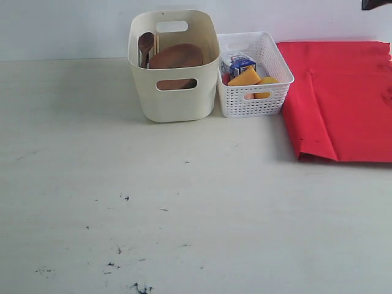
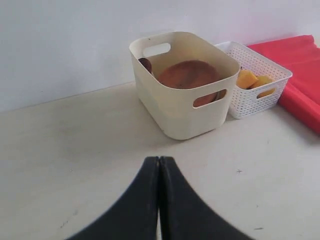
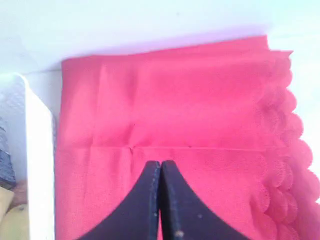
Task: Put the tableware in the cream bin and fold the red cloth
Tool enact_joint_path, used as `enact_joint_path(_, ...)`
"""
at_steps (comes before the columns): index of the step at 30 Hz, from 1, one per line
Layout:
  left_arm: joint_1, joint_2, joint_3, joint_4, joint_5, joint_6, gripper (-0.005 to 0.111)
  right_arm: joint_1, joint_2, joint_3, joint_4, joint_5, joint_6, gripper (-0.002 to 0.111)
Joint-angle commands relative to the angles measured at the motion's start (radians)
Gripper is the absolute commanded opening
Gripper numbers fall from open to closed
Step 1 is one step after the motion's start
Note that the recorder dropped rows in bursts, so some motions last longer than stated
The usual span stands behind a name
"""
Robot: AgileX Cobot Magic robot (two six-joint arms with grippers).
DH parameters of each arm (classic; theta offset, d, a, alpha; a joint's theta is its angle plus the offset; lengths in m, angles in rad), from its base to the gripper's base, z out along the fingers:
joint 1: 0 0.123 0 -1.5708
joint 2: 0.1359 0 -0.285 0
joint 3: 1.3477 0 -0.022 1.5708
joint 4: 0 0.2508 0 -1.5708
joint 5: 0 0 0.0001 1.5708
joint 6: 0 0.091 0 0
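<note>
The tableware [image 1: 176, 56] sits inside the cream bin [image 1: 174, 104], which stands at the far side of the table [image 1: 184, 202], touching or just beside a white lattice basket [image 1: 254, 101].

**Progress**
- A brown plate [image 2: 189, 74] leans inside the bin and fills most of the opening.
- A wooden spoon [image 1: 145, 43] and chopsticks [image 1: 157, 44] stand upright behind the plate.
- No other tableware can be made out. The plate and the bin walls hide the lower part of the bin.
- No tableware lies on the visible part of the table, so the sorting step is judged complete.
- The red cloth [image 1: 349, 104] lies flat on the table just beside the basket. A straight crease crosses it and its near corner shows a doubled edge, so it is judged to be folded at least once. Whether a further fold is needed cannot be told.

**Arm pose**
- The left pincer [image 2: 159, 160] hovers above the bare table, well apart from the bin and pointed toward it. It is clenched and holds nothing.
- The right pincer [image 3: 160, 164] hangs over the middle of the cloth, clenched, with no fabric between the jaws. It does not touch the cloth.
</note>
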Motion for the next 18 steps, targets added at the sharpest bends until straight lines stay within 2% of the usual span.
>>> enact_joint_path(1,0.001,0.002,0.004,0.006,-0.043,0.001,0.0,-0.001,-0.177,-0.003,-0.013,0.071,0.004,0.0)
enact_joint_path(6,0.001,0.002,0.004,0.008,-0.101,0.001,0.0,-0.001,-0.387,-0.003,-0.019,0.129,-0.012,0.0)
enact_joint_path(18,0.001,0.002,0.004,0.008,-0.126,0.001,0.0,-0.001,-0.662,-0.003,-0.031,0.223,-0.102,0.0)
